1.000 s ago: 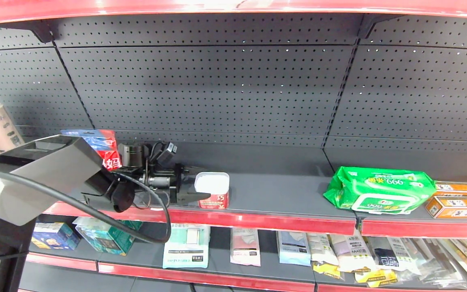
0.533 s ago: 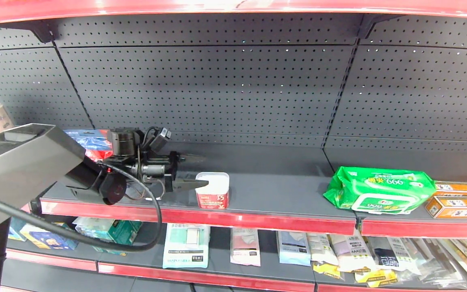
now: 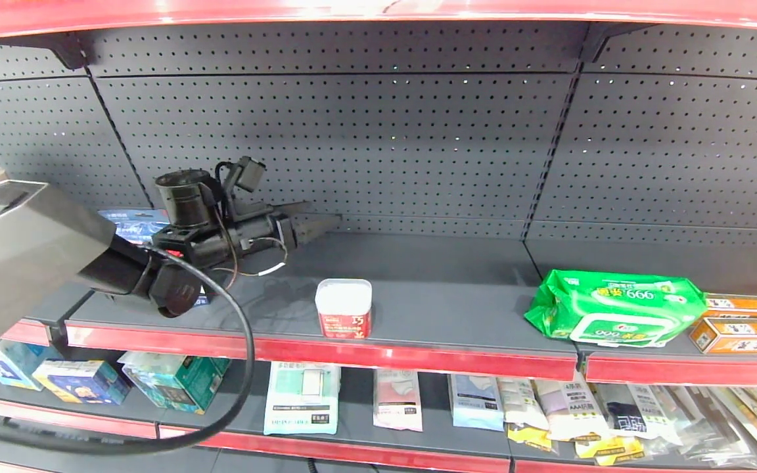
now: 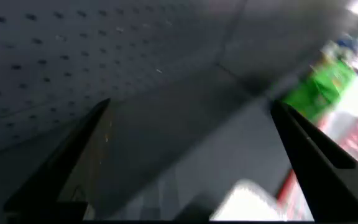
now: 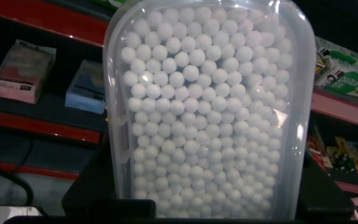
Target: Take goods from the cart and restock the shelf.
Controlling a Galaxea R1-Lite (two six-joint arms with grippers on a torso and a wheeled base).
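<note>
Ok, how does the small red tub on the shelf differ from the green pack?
The red tub stands upright near the front edge of the shelf; the green pack lies flat, farther right. The tub is small, rigid, white-lidded; the pack is larger, soft, with a flap lid. Both rest on the same shelf level.

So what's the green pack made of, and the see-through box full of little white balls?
The green pack looks like soft plastic film: shiny and wrinkled, with a stiffer flap on its front. The see-through box looks like hard clear plastic, smooth and glossy. The white balls inside may be cotton, but that is unclear.
</note>
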